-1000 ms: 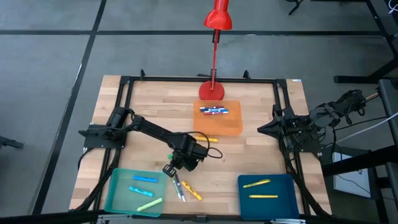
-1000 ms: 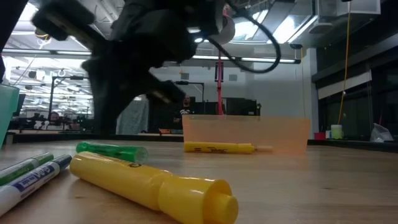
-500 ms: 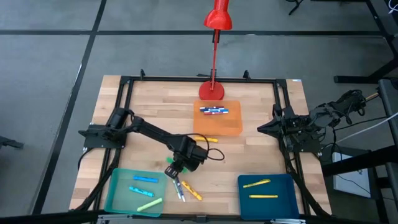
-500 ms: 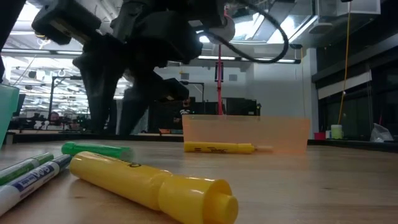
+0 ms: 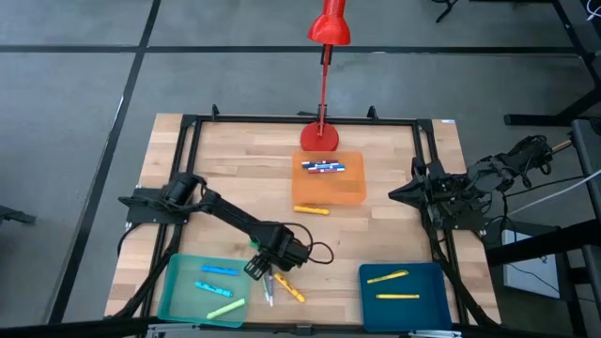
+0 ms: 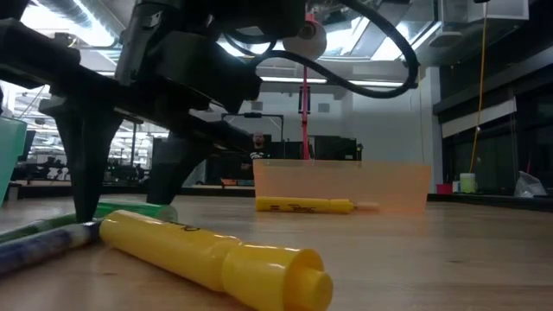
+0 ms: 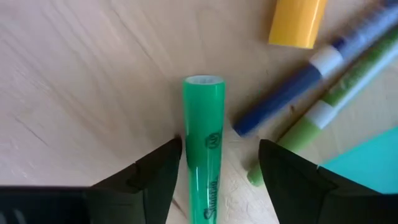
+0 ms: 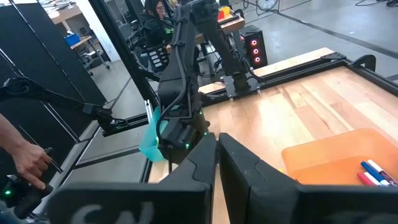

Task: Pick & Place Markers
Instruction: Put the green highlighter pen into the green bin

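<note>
Dropped lower within the last second: the left end effector (image 5: 264,269), now down at the loose cluster of markers near the front edge of the table (image 5: 376,230). Fingers apart and straddling the green marker (image 7: 204,146), one dark finger (image 7: 155,177) just touching its side, the other standing clear beside a blue marker (image 7: 292,93) and a light green one (image 7: 339,96). Not yet clamped, so no grip so far; probably the closing stroke comes next, then a carry to the teal tray (image 5: 183,286) just at 9 o'clock of the cluster. Lying close by, a fat yellow marker (image 6: 216,255). Parked at the table's 3 o'clock edge, the right end effector (image 8: 217,146), fingers together.
</note>
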Action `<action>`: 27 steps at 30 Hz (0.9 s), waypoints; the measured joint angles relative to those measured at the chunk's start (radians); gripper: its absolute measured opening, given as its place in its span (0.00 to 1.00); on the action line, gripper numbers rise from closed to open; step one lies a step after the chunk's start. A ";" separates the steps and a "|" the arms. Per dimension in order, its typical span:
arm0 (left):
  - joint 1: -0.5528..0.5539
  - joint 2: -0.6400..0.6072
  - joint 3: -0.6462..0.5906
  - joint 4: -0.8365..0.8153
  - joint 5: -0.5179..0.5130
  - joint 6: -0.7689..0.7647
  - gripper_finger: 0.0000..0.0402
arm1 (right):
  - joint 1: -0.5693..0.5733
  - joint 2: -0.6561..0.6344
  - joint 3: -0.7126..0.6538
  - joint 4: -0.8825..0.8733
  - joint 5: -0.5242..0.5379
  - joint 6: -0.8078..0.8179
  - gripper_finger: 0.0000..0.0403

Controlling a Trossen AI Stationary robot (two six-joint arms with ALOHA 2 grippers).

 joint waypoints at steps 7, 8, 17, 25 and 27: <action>0.004 0.005 -0.001 -0.004 -0.013 -0.022 0.48 | 0.000 0.000 0.000 0.000 0.000 0.004 0.05; 0.006 0.006 -0.001 -0.004 -0.014 -0.027 0.46 | 0.000 0.000 0.000 0.000 0.000 0.004 0.05; 0.009 0.008 -0.002 -0.006 -0.031 -0.032 0.18 | 0.000 0.000 0.000 0.000 0.000 0.005 0.05; 0.018 0.008 -0.003 -0.007 -0.034 -0.033 0.14 | 0.000 0.000 0.000 0.000 0.000 0.003 0.05; 0.017 0.008 -0.003 -0.007 -0.038 -0.032 0.14 | 0.000 0.000 0.000 0.001 0.000 0.003 0.05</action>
